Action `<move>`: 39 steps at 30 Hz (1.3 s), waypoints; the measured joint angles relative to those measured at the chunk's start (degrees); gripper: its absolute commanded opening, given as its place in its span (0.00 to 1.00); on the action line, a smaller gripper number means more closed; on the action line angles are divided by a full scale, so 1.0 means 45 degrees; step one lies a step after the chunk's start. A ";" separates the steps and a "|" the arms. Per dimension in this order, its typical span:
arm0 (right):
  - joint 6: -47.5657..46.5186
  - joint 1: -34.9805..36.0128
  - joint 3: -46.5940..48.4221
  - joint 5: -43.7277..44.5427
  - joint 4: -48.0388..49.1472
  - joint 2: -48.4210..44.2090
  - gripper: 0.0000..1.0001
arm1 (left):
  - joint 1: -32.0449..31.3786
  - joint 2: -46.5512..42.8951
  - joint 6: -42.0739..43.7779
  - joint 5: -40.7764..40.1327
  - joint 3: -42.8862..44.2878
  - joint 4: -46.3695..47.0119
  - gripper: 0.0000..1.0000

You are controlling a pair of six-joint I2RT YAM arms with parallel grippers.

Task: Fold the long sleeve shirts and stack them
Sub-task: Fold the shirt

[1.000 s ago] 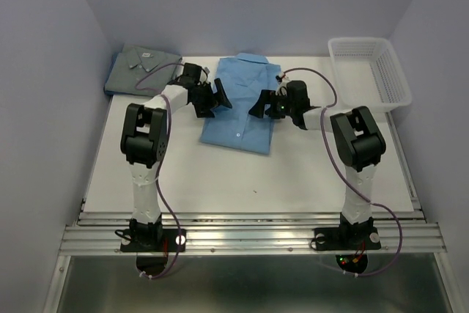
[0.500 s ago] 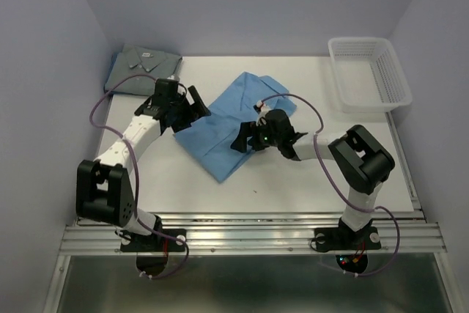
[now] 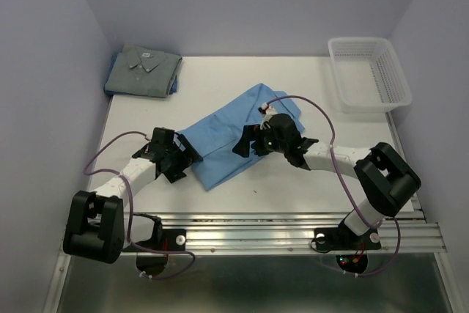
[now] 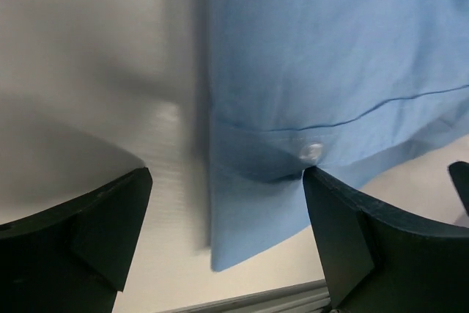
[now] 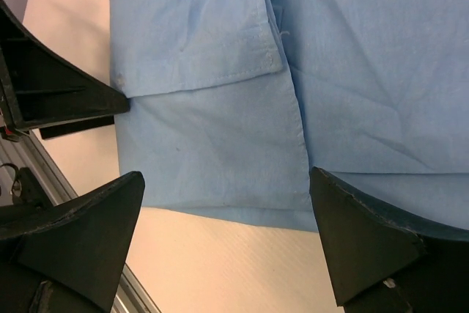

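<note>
The light blue shirt (image 3: 220,133) lies slanted on the worktop (image 3: 308,181) — its long side runs from the left end effector (image 3: 178,157) up past the right end effector (image 3: 244,144). Both are spread wide and hold nothing. The left one is nearer the hem. A second ago the shirt lay straight — now it is turned

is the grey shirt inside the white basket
No, the grey-blue shirt lies folded at the far left corner, while the basket stands far right.

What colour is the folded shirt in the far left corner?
The folded shirt is grey-blue; the top external view shows it best.
</note>
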 measured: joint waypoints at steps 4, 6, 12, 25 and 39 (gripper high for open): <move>-0.0165 0.0000 0.0102 0.0544 -0.0389 -0.0641 1.00 | 0.0044 0.0957 -0.0219 0.0646 -0.0058 0.1477 0.87; -0.0248 0.0000 0.0141 0.0753 -0.0544 -0.0826 1.00 | 0.0039 0.1341 -0.0325 0.0811 -0.0058 0.2181 0.78; -0.0432 0.0000 0.0146 0.1287 -0.1059 -0.0937 1.00 | 0.0083 0.2424 -0.0384 0.1098 -0.0087 0.3381 0.27; -0.3463 -0.0155 0.2467 0.3798 -0.3191 -0.0160 0.42 | 0.0097 0.2312 0.0321 0.1015 0.0729 0.1462 0.00; -0.4847 -0.0180 0.5663 0.2934 -0.3614 0.3725 0.09 | -0.0005 0.1540 0.1744 -0.0112 0.5503 -0.4095 0.00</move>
